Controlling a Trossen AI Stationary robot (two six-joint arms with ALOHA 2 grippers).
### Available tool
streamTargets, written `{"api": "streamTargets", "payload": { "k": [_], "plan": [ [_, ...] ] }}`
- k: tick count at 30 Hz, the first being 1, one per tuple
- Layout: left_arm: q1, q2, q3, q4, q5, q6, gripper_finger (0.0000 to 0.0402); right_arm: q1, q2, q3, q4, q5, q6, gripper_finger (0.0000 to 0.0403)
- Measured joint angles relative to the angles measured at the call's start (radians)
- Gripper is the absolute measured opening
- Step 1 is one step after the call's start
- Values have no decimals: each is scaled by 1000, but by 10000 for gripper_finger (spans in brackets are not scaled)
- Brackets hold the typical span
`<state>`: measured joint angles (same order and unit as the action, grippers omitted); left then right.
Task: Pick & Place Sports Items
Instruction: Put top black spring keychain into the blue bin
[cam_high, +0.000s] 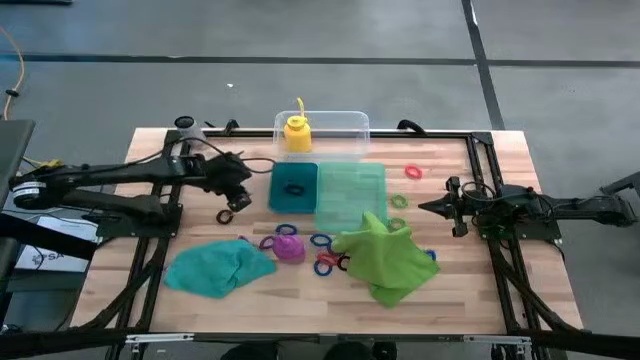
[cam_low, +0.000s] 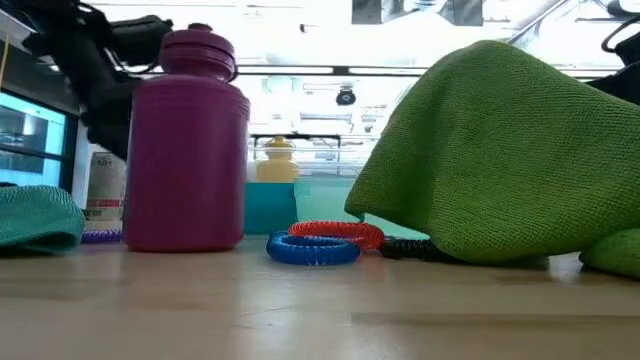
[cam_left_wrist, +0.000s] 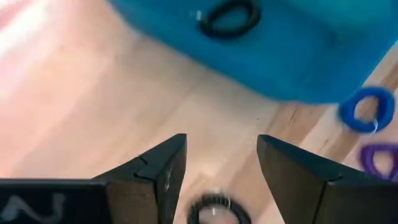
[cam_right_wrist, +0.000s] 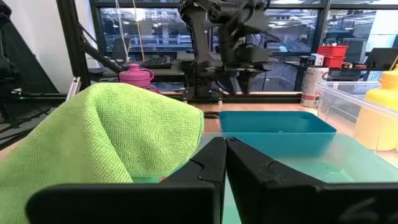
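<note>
Taking the teal tray (cam_high: 293, 205) as the landmark and starting at the near edge of the table (cam_high: 470, 300): the teal cloth (cam_high: 218, 268) lies crumpled well in front of the tray, toward the left arm's side, and the lime-green cloth (cam_high: 388, 256) is heaped in front of the pale green tray, one edge touching it. Between the two cloths the purple bottle (cam_high: 288, 246) stands upright, with a blue ring (cam_high: 321, 240), a red ring (cam_high: 331, 262) and other small rings scattered around it just in front of the tray.

There are two trays side by side. The teal tray holds one black ring (cam_left_wrist: 229, 17); the pale green one shows nothing that can be made out inside. Beside the pale green tray on the right arm's side lie a pink-red ring (cam_high: 413, 172) and a green ring (cam_high: 399, 200).

The left pincer (cam_left_wrist: 221, 171) hovers just beside the teal tray, its fingers spread wide and holding nothing, above a black ring (cam_left_wrist: 219, 210) on the bare wood. The right pincer (cam_high: 427, 207) waits well off to the trays' other side, fingers pressed together and empty.

Behind the trays, touching their far edges, sits the clear plastic tub (cam_high: 345, 130), and the yellow bottle (cam_high: 297, 133) stands upright inside it at the end nearer the left arm
</note>
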<state>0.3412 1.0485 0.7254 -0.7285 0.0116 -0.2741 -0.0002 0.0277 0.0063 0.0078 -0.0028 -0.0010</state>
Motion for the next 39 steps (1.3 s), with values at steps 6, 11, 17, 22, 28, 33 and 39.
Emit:
{"api": "streamTargets", "payload": {
  "k": [6,11,17,22,28,33,39],
  "plan": [
    [-18,0,0,-127,-2,-91,160,0,0,0,0,0,0,0],
    [-58,8,0,-204,-3,-148,160,0,0,0,0,0,0,0],
    [-121,72,0,-244,-4,-154,160,0,0,0,0,0,0,0],
    [-141,145,0,-244,-11,-167,160,0,0,0,0,0,0,0],
    [-141,220,0,-243,-16,-144,160,0,0,0,0,0,0,0],
    [-141,270,-1,-243,-41,-126,160,0,0,0,0,0,0,0],
    [-115,320,-1,-234,-53,-122,160,0,0,0,0,0,0,0]
  ]
}}
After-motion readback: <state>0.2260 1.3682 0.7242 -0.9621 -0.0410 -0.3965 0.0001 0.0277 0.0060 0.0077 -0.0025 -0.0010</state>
